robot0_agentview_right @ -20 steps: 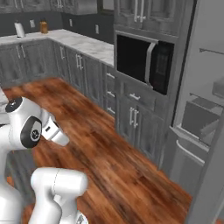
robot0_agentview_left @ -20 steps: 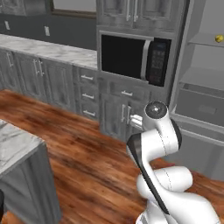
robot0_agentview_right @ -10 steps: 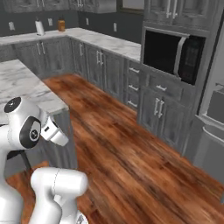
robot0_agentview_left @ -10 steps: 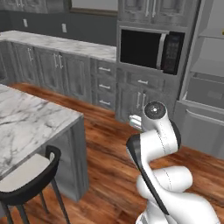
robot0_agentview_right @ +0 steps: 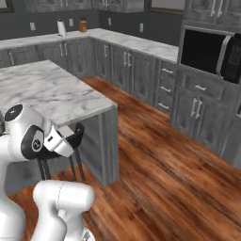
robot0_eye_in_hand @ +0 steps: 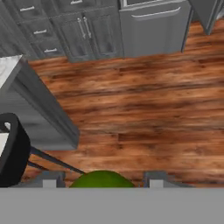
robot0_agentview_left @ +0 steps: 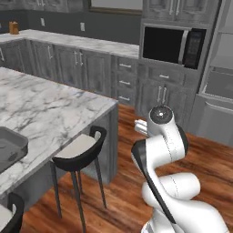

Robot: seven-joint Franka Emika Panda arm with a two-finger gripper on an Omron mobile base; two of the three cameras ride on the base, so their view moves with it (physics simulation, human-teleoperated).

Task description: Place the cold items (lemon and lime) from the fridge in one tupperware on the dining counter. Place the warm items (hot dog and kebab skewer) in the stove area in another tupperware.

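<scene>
The lime (robot0_eye_in_hand: 102, 179) sits between the two fingers (robot0_eye_in_hand: 49, 179) at the bottom of the hand view, a rounded green shape with a dark fingertip to each side of it, so the fingers appear to be clasped on it; only the top of the fruit shows above the lower edge, so the contact itself is hard to confirm. The arm is folded in close over the base, with the gripper (robot0_agentview_right: 61, 141) tucked near the robot's own shoulder and pointing forward and down at the wooden floor (robot0_eye_in_hand: 144, 118). That compact pose is likely chosen for carrying: a fruit held low and near the body is less apt to swing or knock into furniture while the base is under way. The marble-topped dining table (robot0_agentview_left: 41, 109) lies ahead and to the left, with a dark stool (robot0_agentview_left: 77, 154) drawn up under its edge, and a grey tupperware (robot0_agentview_left: 7, 148) rests on its near end at the left edge of the left base view. This is presumably the container meant for the cold items, which is why the lime is being held facing that side of the kitchen. Across the floor stand the cabinets with the built-in microwave (robot0_agentview_left: 175, 43). I judge the cold half of the task to be in hand, with the lime not yet set in its container.
</scene>
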